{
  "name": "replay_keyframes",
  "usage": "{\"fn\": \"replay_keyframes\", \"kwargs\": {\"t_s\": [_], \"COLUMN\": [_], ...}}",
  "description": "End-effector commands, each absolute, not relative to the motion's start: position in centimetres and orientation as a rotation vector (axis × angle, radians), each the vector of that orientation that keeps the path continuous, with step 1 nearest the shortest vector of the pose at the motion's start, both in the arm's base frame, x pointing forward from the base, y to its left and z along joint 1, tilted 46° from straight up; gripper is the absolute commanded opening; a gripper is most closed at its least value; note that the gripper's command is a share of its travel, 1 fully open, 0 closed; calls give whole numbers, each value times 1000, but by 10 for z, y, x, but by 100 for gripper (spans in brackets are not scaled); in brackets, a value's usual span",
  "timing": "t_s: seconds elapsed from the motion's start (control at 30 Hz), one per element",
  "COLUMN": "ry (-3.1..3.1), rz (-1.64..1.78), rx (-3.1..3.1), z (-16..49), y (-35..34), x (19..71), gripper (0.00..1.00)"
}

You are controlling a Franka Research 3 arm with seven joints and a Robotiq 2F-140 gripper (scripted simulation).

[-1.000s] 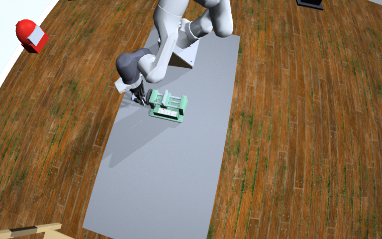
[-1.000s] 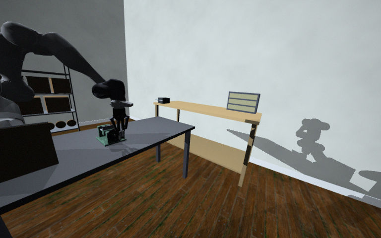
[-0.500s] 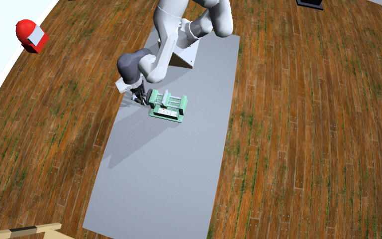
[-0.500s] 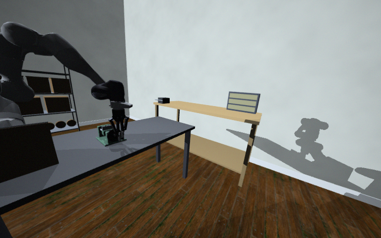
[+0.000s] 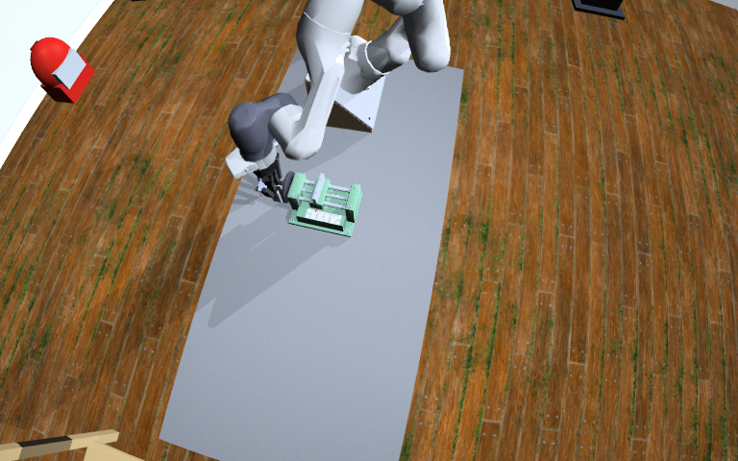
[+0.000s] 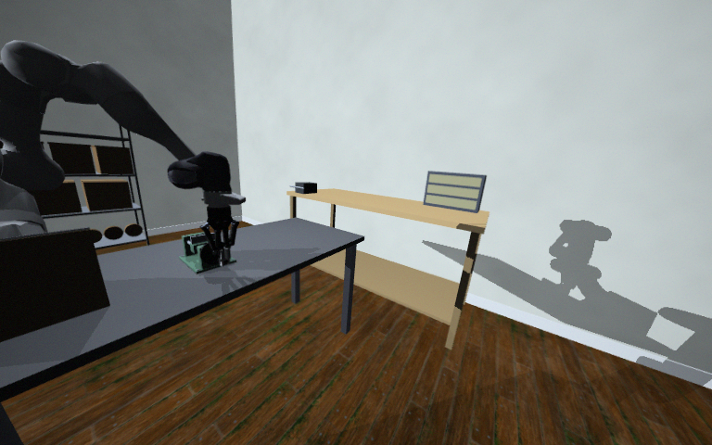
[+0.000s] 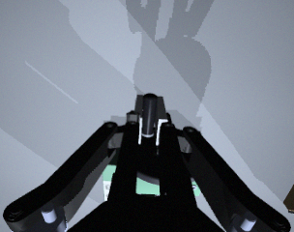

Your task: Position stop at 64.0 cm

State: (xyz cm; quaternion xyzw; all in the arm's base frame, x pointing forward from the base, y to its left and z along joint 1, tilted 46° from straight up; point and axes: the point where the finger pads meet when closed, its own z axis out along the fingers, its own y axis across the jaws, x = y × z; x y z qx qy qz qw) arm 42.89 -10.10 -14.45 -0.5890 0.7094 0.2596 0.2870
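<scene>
A green stop fixture [image 5: 354, 201] [image 6: 190, 260] stands on the grey table. Its pale sliding stop [image 5: 319, 189] sits on the rods, nearer the handwheel end than the far end. A white scale [image 5: 327, 218] runs along the front, with a small red mark near its left part; its numbers are too small to read. The dark handwheel [image 5: 288, 185] [image 6: 206, 255] is on the fixture's left end in the top view. My gripper [image 5: 279, 195] [image 6: 224, 258] [image 7: 149, 105] points down beside the wheel, shut on its dark round handle [image 7: 149, 110]. The gripper hides part of the wheel.
The grey table [image 5: 305, 342] [image 6: 288, 234] has an edge close beside my gripper. The arm's wedge-shaped mount [image 5: 364, 106] stands behind the fixture. A wooden bench [image 6: 376, 202] with a black box [image 6: 307, 187] and a drawer unit [image 6: 453, 191] stands beyond the table.
</scene>
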Motion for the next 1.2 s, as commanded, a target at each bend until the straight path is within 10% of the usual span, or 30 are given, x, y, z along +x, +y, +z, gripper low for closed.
{"fn": "replay_keyframes", "kwargs": {"t_s": [0.0, 1.17], "ry": [1892, 1892], "rz": [694, 694], "rx": [-1578, -1578], "z": [-148, -143], "y": [-98, -96], "x": [424, 386], "gripper": [4, 4]}}
